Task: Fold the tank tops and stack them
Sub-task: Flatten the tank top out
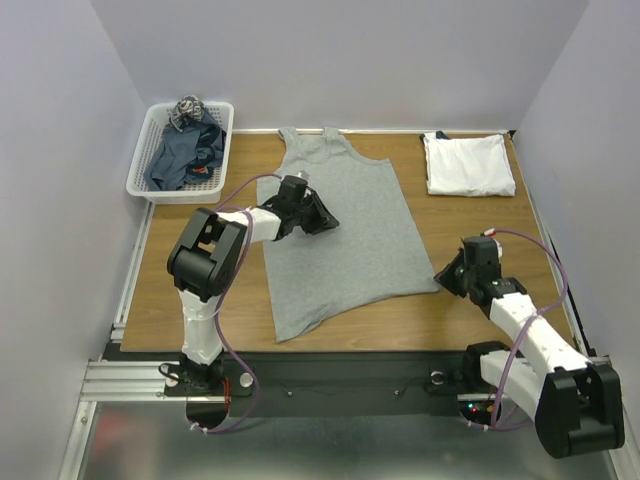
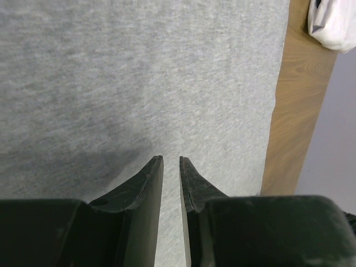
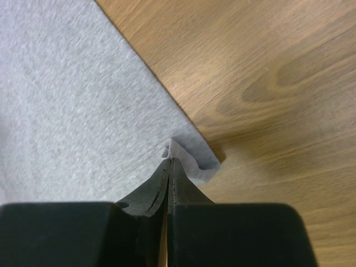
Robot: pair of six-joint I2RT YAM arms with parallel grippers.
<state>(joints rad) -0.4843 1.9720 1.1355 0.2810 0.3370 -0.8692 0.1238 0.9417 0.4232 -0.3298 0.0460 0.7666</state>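
Note:
A light heather-grey tank top lies spread flat in the middle of the table, straps toward the back. My left gripper hovers over its upper left part; in the left wrist view the left gripper stands open by a narrow gap above the grey fabric, nothing between its fingers. My right gripper is at the hem's right corner. The right wrist view shows the right gripper shut on that corner of the grey fabric, a small fold pinched up. A folded white tank top lies at the back right.
A white lattice basket at the back left holds dark blue-grey tank tops in a heap. The white top's edge shows in the left wrist view. Bare wooden table lies right of the grey hem corner.

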